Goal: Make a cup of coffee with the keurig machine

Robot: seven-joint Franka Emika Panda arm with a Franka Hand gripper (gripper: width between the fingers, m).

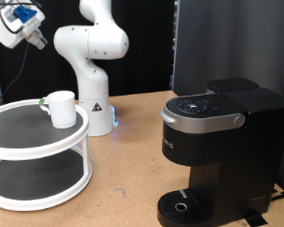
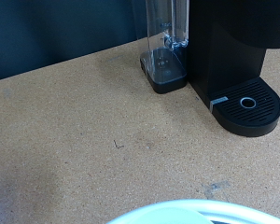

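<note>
The white cup (image 1: 60,108) stands upright on the top tier of a white two-tier round stand (image 1: 74,142) at the exterior view's left. The black keurig machine (image 1: 213,142) stands at the exterior view's right, lid down, with its round drip tray (image 1: 185,205) bare. My gripper (image 1: 34,38) hangs high at the exterior view's top left, above the cup and well apart from it, with nothing seen between its fingers. The wrist view shows the machine (image 2: 229,47), its drip tray (image 2: 247,105) and its clear water tank (image 2: 165,42); my fingers do not show there.
The arm's white base (image 1: 93,95) stands behind the stand. The stand's rim (image 2: 196,213) shows as a white arc in the wrist view. The brown tabletop (image 1: 133,180) lies between stand and machine. A dark panel (image 1: 227,43) stands behind the machine.
</note>
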